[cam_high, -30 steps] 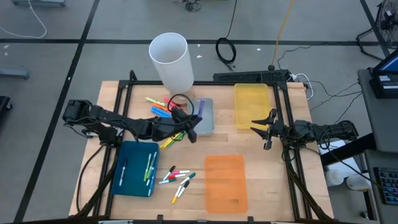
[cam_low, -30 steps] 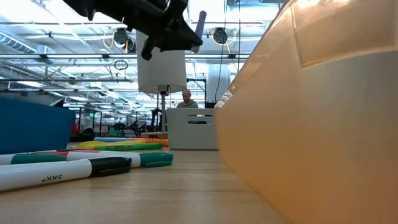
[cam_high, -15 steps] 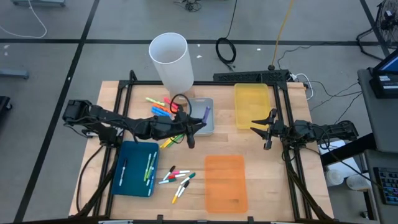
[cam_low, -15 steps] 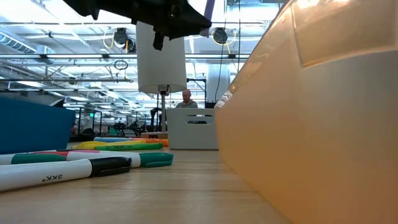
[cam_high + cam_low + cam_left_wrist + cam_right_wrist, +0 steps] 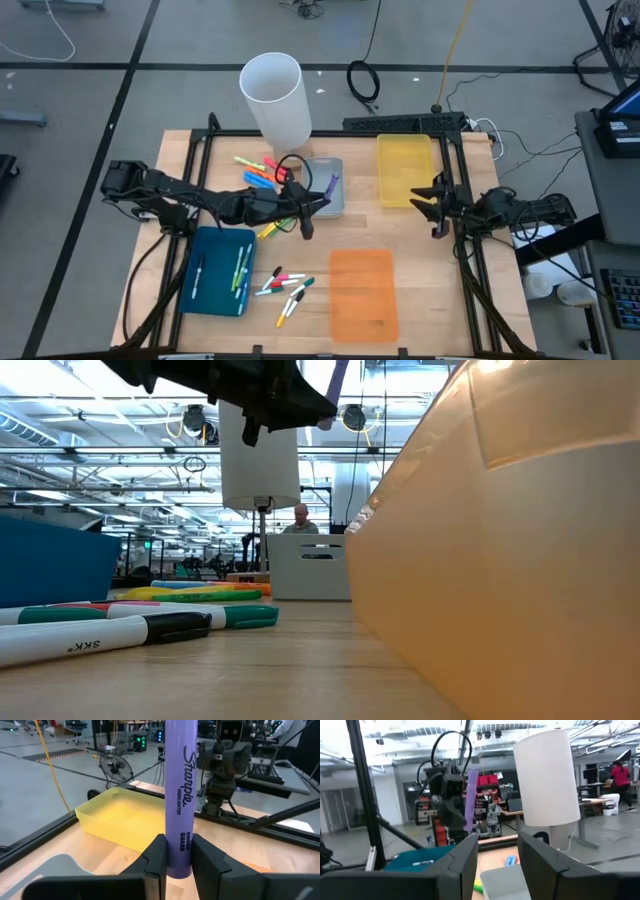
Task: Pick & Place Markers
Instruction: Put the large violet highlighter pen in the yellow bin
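Purple plastic fills my left wrist view — the purple marker stands upright, clamped between the left gripper fingers, above the grey tray near table centre. At its 3 o'clock my right gripper waits by the yellow tray, fingers spread — grasping nothing.

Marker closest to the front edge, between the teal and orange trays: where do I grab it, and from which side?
Take the marker mid-barrel, from straight above, with the pincer closing across its length. It lies flat and slanted on the table, bare wood either side; its far end nears other markers.
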